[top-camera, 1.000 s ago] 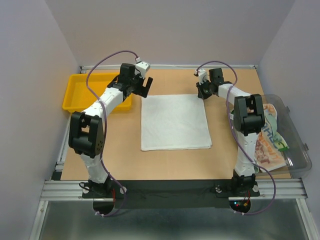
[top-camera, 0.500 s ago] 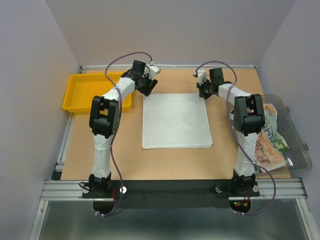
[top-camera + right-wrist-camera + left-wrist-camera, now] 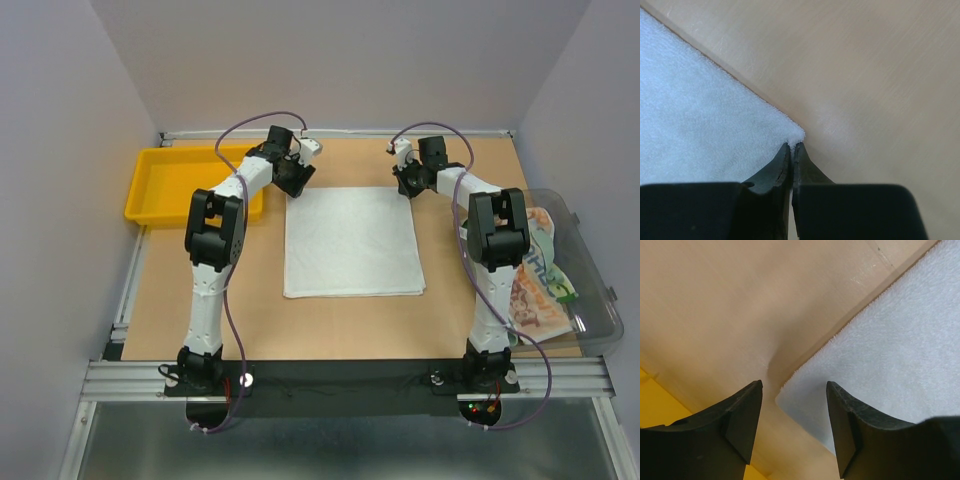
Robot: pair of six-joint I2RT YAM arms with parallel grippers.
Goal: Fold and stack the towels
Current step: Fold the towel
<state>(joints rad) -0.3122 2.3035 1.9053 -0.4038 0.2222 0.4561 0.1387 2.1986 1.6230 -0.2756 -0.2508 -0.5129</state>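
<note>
The right hand [image 3: 791, 148] is clenched on the far-right corner of the white towel [image 3: 350, 245], pinching its tip. The left hand [image 3: 793, 390] is released, its jaws astride the far-left corner, not yet gripping. The towel lies flat in the middle of the table [image 3: 330, 330], likely so both far corners can lift together for a fold. Printed towels [image 3: 540, 290] wait in the clear bin [image 3: 598, 300] at the right.

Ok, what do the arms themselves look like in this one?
The left arm and right arm are white tubes with chunky black joints. A thin purple cable loops along each. The left claw and right claw are black, with two tapered fingers.
</note>
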